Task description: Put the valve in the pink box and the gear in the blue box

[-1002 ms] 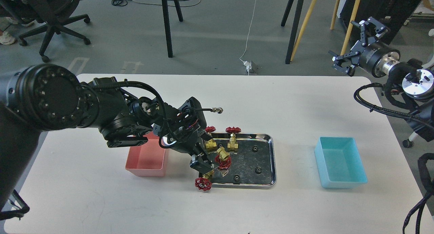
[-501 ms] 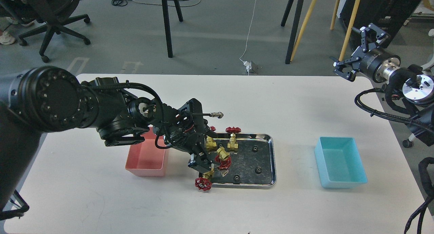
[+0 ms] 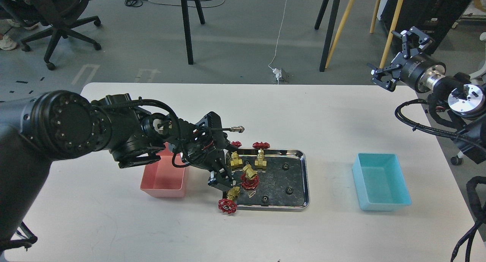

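Note:
Four brass valves with red handwheels are at the left end of the steel tray (image 3: 306, 178). One valve (image 3: 229, 202) hangs over the tray's front-left rim, another (image 3: 248, 176) lies in the middle, and two (image 3: 260, 157) stand at the back. Small black gears (image 3: 284, 165) lie on the tray's right half. My left gripper (image 3: 221, 180) hovers just above and left of the front-left valve; its dark fingers cannot be told apart. The pink box (image 3: 163, 178) sits left of the tray, partly under my left arm. The blue box (image 3: 381, 180) sits to the right. My right gripper (image 3: 394, 57) is open and empty, high off the table's far right corner.
My left arm's thick links cover the table's left middle and the pink box's back edge. A cable connector (image 3: 239, 129) sticks out from the wrist. Chair, stool legs and cables stand on the floor beyond the table.
My left gripper has shifted a little to the left over the tray's front-left corner; the valve there stays put. My right gripper has swung slightly in the air.

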Controlling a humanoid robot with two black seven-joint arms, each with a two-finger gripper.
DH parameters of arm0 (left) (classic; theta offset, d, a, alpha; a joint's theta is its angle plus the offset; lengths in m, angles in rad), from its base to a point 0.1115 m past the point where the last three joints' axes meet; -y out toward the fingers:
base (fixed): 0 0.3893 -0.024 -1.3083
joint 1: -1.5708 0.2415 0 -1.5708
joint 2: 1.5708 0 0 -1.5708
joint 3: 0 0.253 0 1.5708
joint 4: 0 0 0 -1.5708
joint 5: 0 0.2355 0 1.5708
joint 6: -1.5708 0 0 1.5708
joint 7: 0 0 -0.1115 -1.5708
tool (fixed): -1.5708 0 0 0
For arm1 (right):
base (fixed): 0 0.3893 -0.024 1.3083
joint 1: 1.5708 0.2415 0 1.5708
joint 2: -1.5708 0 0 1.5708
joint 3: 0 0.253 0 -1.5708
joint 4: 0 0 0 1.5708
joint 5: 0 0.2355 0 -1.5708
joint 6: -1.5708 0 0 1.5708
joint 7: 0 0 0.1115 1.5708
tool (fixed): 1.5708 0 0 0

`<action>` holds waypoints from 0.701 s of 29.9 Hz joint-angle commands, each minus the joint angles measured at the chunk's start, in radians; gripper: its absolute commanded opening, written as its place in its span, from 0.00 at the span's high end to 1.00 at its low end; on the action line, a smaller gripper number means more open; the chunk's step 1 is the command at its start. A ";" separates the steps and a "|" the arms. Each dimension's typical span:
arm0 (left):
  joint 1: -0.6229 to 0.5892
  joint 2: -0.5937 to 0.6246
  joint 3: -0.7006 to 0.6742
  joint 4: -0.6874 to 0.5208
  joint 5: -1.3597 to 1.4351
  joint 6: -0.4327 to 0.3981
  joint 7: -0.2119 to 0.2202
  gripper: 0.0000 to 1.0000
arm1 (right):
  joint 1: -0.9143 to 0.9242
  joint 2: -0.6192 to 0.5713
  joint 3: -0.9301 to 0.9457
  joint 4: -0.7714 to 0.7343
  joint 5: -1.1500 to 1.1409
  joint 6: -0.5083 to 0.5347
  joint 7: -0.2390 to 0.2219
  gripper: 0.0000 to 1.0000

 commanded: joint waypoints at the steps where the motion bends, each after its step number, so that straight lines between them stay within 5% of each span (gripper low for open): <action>1: 0.023 0.000 -0.003 0.003 0.040 0.015 0.000 0.00 | -0.001 0.000 -0.002 0.000 0.000 0.000 0.000 0.01; 5: 0.040 0.000 -0.006 0.013 0.077 0.077 0.000 0.00 | -0.012 0.002 0.000 0.000 0.000 0.000 0.002 0.01; 21: 0.046 0.000 -0.023 0.049 0.111 0.100 0.000 0.01 | -0.025 0.000 0.002 0.000 0.000 0.000 0.003 0.01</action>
